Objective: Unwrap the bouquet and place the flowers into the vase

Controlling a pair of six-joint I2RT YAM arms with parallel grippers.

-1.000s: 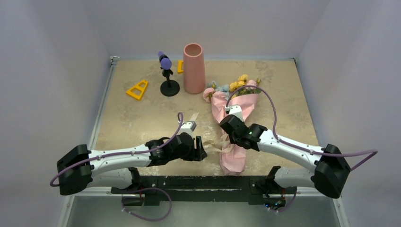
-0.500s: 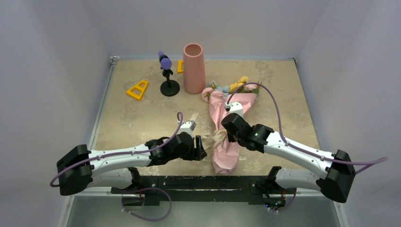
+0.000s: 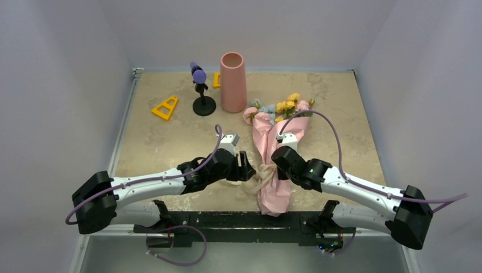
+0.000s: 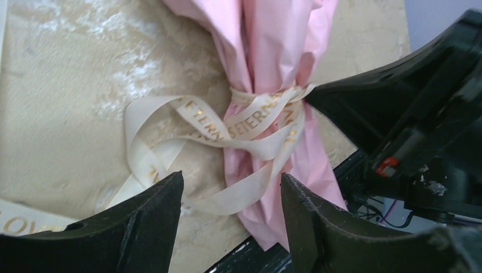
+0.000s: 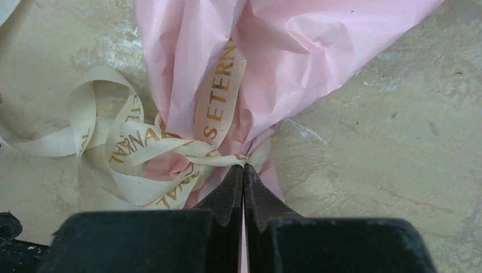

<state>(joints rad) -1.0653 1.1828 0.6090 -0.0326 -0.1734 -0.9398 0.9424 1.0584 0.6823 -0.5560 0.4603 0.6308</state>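
Vase (image 3: 233, 82) stands upright well ahead of L gripper (image 3: 245, 166), slightly to its left, no flowers in it. L gripper: jaws spread wide, gripping nothing, low over table (image 3: 170, 148). Loose loops and tails of cream ribbon (image 4: 250, 116) lie btwn and just ahead of its fingers; can't tell if any touch. Bouquet (image 3: 273, 193) lies flat just right of L gripper, stem end toward the arm bases, flowers (image 3: 287, 106) at the far end, near the vase foot. Pink wrap (image 5: 318, 45) is cinched at the waist by the ribbon, bow on the side facing L gripper. R gripper (image 5: 243, 168): clenched tight, tips right at the ribbon band on the bouquet's other side. It looks to be pinching a strand there, maybe some paper w/ it. Step in hand, my read: undoing the tie, i.e. the very start of the unwrap, w/ wrap on and no stems out. Next, prob.: R soon lets go of the band, then closes again, while L moves in to the band, closes and pulls away leftward to slip the bow. Needs a low approach since the ribbon is thin and flat on the table. It must catch a tail, not a loop, else the knot may tighten.
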